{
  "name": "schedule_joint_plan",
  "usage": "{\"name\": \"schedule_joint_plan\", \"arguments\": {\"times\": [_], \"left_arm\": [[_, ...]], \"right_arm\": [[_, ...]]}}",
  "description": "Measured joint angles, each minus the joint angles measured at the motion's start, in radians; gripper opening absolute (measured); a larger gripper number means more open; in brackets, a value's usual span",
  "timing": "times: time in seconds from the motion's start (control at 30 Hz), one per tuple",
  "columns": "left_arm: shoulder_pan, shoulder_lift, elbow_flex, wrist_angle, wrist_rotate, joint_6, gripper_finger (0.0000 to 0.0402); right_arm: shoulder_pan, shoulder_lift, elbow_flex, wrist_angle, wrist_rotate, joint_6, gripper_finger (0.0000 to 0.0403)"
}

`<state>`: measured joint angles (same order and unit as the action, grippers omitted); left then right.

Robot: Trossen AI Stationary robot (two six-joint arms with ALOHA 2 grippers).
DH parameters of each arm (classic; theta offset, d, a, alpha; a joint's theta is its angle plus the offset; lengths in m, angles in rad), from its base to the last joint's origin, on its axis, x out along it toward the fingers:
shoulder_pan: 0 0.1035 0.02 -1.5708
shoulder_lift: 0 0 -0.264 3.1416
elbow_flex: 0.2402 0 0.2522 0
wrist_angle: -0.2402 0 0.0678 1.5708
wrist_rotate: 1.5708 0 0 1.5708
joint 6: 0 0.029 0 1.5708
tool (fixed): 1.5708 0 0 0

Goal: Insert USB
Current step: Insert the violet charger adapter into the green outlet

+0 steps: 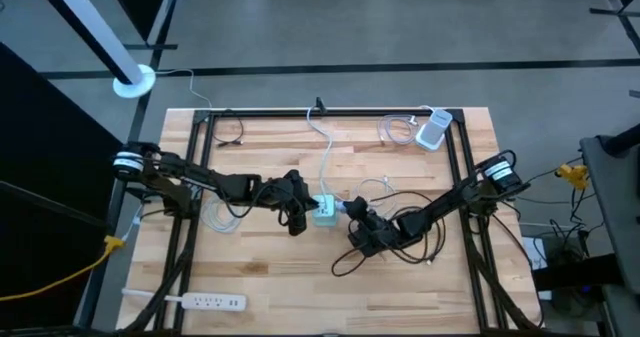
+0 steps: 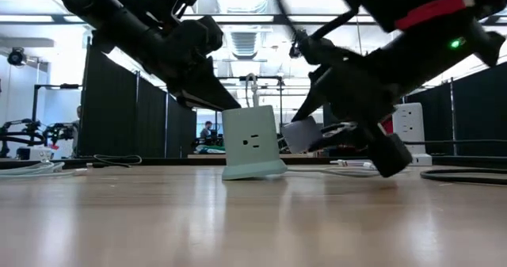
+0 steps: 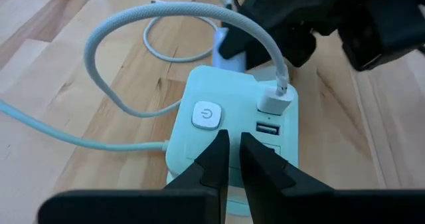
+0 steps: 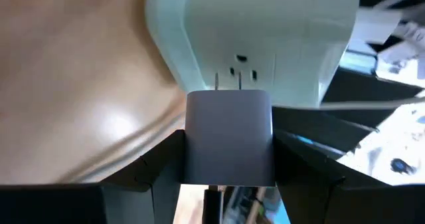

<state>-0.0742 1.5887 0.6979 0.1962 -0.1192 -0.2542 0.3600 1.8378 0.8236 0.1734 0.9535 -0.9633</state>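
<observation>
Right gripper (image 4: 228,151) is clamped on a grey plug block (image 4: 229,136), prongs aimed at the mint power cube's (image 1: 326,210) socket, at the cube's 3 o'clock. Left gripper (image 3: 229,154), fingers together, presses the cube's top so it stays put on the tabletop (image 1: 260,287). A white USB plug (image 3: 274,102) already sits in the cube.

Wooden table (image 1: 270,277): mint charging cube (image 1: 326,213), white power strip (image 1: 205,301), perhaps several loose cables (image 1: 395,129).

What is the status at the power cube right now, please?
Left gripper shut, over the power cube. Right gripper shut on the wall charger, prongs just short of the cube's outlet. White USB cable already plugged in.
</observation>
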Motion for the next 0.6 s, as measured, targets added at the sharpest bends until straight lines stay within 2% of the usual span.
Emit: {"name": "schedule_joint_plan", "arguments": {"times": [0.1, 0.6], "left_arm": [[0.000, 0.000, 0.000, -0.004, 0.000, 0.001, 0.0027], [0.000, -0.001, 0.000, -0.008, 0.002, 0.004, 0.0027]], "right_arm": [[-0.007, 0.020, 0.019, 0.001, 0.034, -0.005, 0.0188], [0.022, 0.027, 0.028, 0.032, 0.013, 0.073, 0.0188]]}}
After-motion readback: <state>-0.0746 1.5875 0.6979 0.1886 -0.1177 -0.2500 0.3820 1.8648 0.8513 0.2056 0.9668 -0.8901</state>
